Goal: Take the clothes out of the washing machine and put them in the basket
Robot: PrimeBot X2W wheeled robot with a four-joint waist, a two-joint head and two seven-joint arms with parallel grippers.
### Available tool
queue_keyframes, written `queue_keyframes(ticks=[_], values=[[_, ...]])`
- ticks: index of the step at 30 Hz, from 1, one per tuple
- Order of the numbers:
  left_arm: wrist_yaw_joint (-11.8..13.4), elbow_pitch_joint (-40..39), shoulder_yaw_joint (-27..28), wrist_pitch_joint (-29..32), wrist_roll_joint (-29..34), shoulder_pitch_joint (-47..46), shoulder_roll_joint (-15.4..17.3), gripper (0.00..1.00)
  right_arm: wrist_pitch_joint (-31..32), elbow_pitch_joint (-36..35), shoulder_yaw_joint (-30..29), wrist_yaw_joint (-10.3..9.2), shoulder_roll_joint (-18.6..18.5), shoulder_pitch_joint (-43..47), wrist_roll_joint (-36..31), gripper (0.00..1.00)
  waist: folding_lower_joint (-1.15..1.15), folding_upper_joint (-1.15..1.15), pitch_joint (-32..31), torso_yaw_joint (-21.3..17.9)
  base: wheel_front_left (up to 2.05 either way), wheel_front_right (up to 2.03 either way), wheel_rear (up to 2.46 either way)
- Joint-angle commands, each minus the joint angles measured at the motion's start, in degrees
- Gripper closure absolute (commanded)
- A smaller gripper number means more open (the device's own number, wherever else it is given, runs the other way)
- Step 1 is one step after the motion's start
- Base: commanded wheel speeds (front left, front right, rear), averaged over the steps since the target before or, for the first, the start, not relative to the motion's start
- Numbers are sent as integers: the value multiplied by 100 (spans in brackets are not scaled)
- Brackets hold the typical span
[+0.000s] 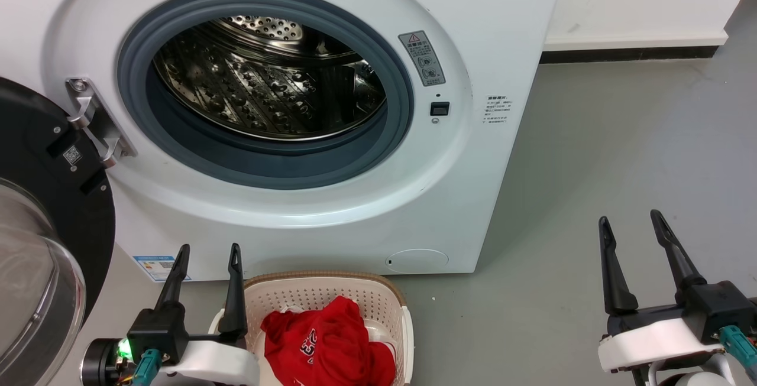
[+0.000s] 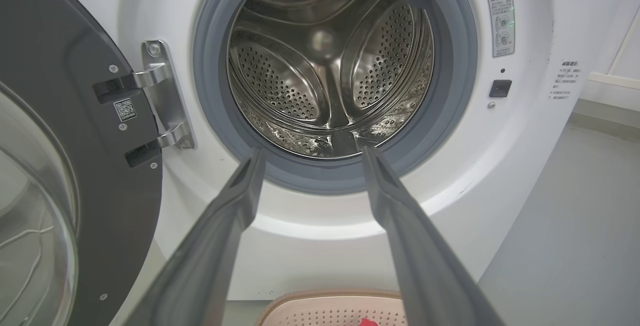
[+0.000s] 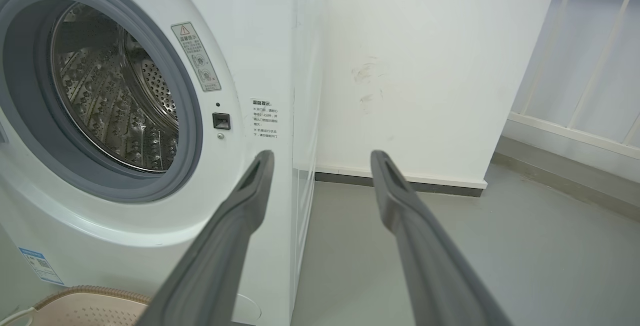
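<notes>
The white washing machine (image 1: 485, 31) stands with its door swung open, and its steel drum (image 1: 266, 78) holds no fabric that I can see. Red clothes (image 1: 328, 341) with white lettering lie in the cream basket (image 1: 319, 285) on the floor in front of the machine. My left gripper (image 1: 208, 250) is open just left of the basket, fingers pointing at the machine. My right gripper (image 1: 630, 217) is open over the floor at the far right. The left wrist view looks into the bare drum (image 2: 330, 61) between open fingers (image 2: 235, 206). The basket rim (image 2: 330, 297) shows below.
The black-rimmed glass door (image 1: 41, 244) hangs open at the left on its metal hinge (image 1: 94, 120). Grey floor (image 1: 621, 155) stretches right of the machine to a white wall (image 3: 420, 66) with a dark skirting. A railing (image 3: 590, 56) stands further right.
</notes>
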Motion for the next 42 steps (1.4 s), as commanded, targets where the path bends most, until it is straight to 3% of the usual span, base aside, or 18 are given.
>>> queue_keyframes(ticks=[1,4,5,8,24,42], values=[[-28,14,42,-12,36,-59,-9,0,-11,6,4,-6,6,8,32,0,0,0,17,-7,0,0,0],[-76,7,88,-12,76,-77,-30,0,-11,7,12,-6,6,-8,22,0,0,0,37,-24,0,0,0],[-68,1,93,0,45,-5,-29,100,0,2,9,0,0,-4,10,100,0,0,38,-24,0,0,0],[-72,162,97,22,19,43,-61,100,2,139,14,0,3,26,25,100,0,0,40,-26,0,0,0],[-213,319,251,486,-1810,-133,-102,100,365,332,51,-1,-85,-102,2104,100,0,0,4,7,0,0,0],[-344,440,367,891,-3508,-281,-138,100,730,522,48,-1,-139,-227,3981,100,0,0,-37,44,0,0,0]])
